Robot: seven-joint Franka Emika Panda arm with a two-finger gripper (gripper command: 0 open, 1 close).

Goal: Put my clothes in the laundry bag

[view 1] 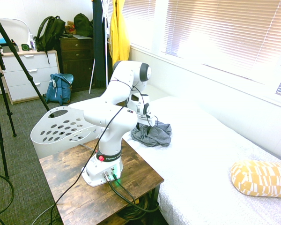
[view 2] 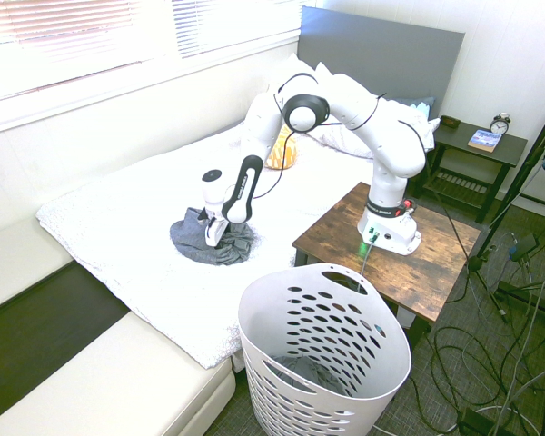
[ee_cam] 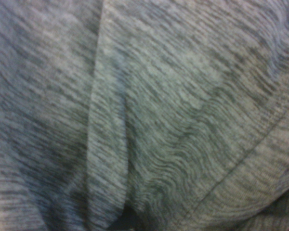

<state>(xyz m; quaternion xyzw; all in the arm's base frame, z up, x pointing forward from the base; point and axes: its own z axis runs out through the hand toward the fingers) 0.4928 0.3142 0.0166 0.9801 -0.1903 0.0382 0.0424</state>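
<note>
The clothes [view 1: 155, 135] [view 2: 193, 243] lie as a wrinkled blue-grey bundle on the white bed, near its side edge. My gripper [view 1: 143, 123] [view 2: 214, 236] points straight down and is pressed into the top of the bundle, fingers open and sunk in the cloth. Blurred grey knit fabric [ee_cam: 144, 115] fills the whole wrist view. The laundry bag, a white plastic basket with oval holes [view 1: 61, 127] [view 2: 327, 359], stands on the floor beside the bed and the wooden table. Some grey cloth shows at its bottom.
The arm stands on a wooden side table [view 1: 136, 180] [view 2: 440, 250] next to the bed [view 1: 201, 150]. A yellow patterned pillow [view 1: 260, 178] [view 2: 280, 153] lies near the head end. A blue backpack [view 1: 59, 88] and a yellow jacket [view 1: 117, 33] are by the far wall.
</note>
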